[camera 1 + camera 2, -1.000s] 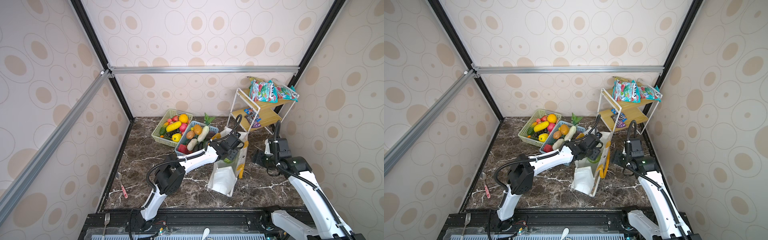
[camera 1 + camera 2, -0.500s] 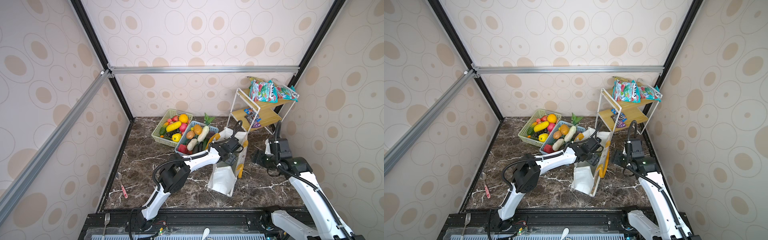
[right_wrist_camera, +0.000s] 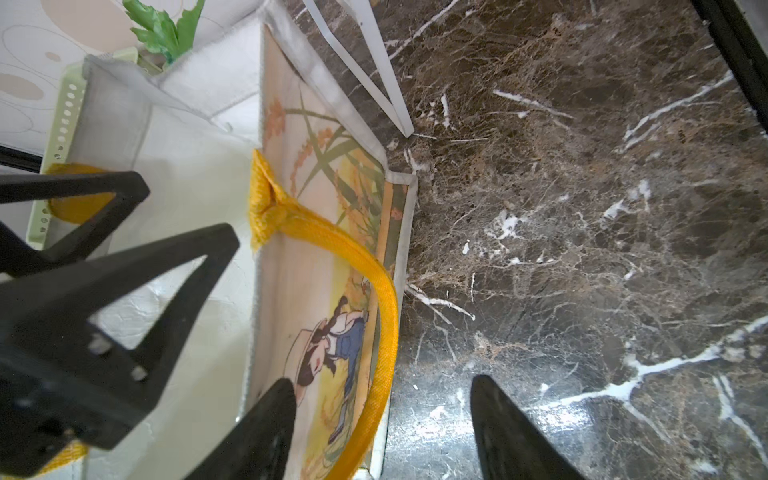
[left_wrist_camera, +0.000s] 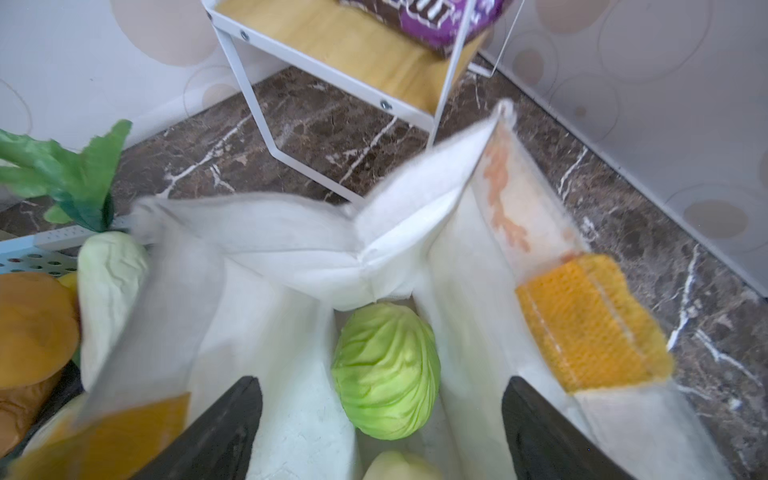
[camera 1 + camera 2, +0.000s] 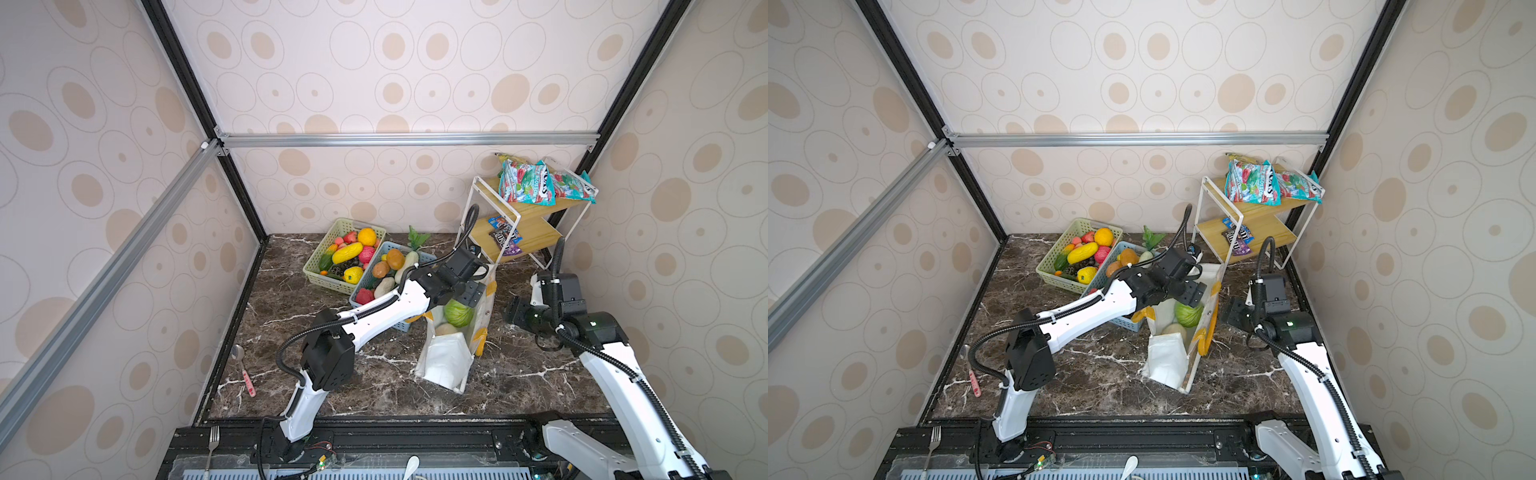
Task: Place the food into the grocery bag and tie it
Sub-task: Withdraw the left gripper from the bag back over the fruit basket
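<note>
— Where's the food?
— On the marble worktop point(image 5: 382, 376) the white grocery bag point(image 5: 446, 361) stands open, the green cabbage point(image 4: 386, 370) inside.
— Your claws?
— My left claw point(image 4: 380, 384) gapes empty over the bag's mouth. My right claw point(image 3: 382, 380) is spread, empty, beside the yellow handle point(image 3: 384, 299).

In the left wrist view the bottom edge cuts off both fingers point(image 4: 224, 432) of the left gripper point(image 4: 380, 380) above the grocery bag point(image 4: 291, 245). A pale piece point(image 4: 401, 465) deep in the bag, beside the cabbage point(image 4: 386, 370), is cropped too, so its kind cannot be told. The bag's near wall and orange handle end point(image 4: 137, 432) are blurred. In both top views the left arm point(image 5: 399, 303) covers the bag's far rim and part of the light blue basket point(image 5: 388, 246) beside the bag. The right gripper point(image 5: 509, 311), beside the bag, is too dark there to show its gap.
</note>
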